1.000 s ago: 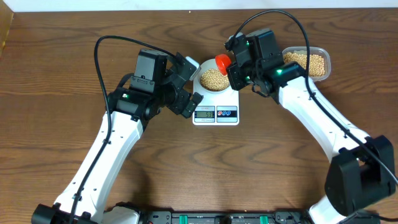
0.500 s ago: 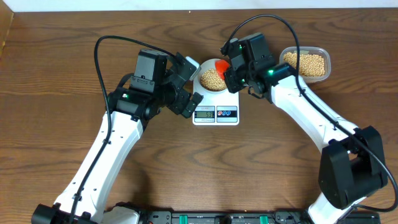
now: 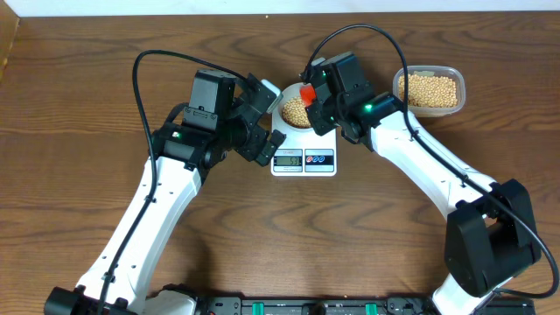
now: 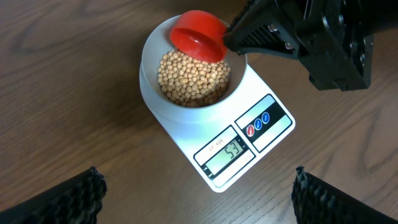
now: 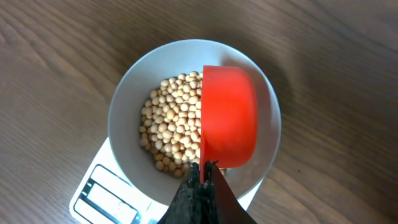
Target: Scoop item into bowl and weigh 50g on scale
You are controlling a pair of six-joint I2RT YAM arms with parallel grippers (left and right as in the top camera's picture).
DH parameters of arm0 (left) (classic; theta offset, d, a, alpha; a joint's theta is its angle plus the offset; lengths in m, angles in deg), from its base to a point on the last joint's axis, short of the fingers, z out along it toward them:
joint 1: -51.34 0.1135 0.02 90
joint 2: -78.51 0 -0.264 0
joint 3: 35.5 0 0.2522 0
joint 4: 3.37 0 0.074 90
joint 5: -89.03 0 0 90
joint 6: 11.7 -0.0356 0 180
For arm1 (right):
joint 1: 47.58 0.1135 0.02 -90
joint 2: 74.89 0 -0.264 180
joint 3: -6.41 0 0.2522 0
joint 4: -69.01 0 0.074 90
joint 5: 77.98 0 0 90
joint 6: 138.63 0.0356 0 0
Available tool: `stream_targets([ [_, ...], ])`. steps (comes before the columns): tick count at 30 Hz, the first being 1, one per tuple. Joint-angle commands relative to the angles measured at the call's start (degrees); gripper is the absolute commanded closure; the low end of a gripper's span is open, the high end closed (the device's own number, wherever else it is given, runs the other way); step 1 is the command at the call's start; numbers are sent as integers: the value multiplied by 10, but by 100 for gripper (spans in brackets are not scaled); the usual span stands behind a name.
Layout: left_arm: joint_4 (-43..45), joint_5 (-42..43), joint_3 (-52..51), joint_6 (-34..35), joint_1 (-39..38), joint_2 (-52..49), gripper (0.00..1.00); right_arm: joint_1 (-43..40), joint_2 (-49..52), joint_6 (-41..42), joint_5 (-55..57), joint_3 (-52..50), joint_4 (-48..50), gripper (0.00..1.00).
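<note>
Over the bowl (image 5: 124, 106) on the scale (image 4: 249, 81), your right gripper (image 5: 202, 183) pinches the red scoop (image 5: 229, 115) tight, tipped above the beans (image 4: 193, 78). Your left gripper (image 3: 265, 120) gapes wide and empty beside the scale. The display (image 4: 225, 152) shows 53, so the weighing step looks slightly overfilled; next, scoop a few beans out.

scale (image 4: 264, 84) LCD display (image 4: 229, 151): reads 53 | small print just above display: looks like SF-400, faint | place: ahead, between left fingers (image 4: 62, 199)

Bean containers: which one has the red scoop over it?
The round white bowl on the scale; the right gripper holds the scoop above it. The clear tub has nothing over it.
</note>
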Motion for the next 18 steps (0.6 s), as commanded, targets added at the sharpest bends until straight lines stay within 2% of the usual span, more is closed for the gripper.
stream_targets([
  [1, -1, -4, -1, -1, 0, -4, 2, 2, 3, -5, 14, -1, 0, 99],
  [18, -1, -4, -1, -1, 0, -4, 2, 8, 3, -2, 10, -4, -21, 99],
])
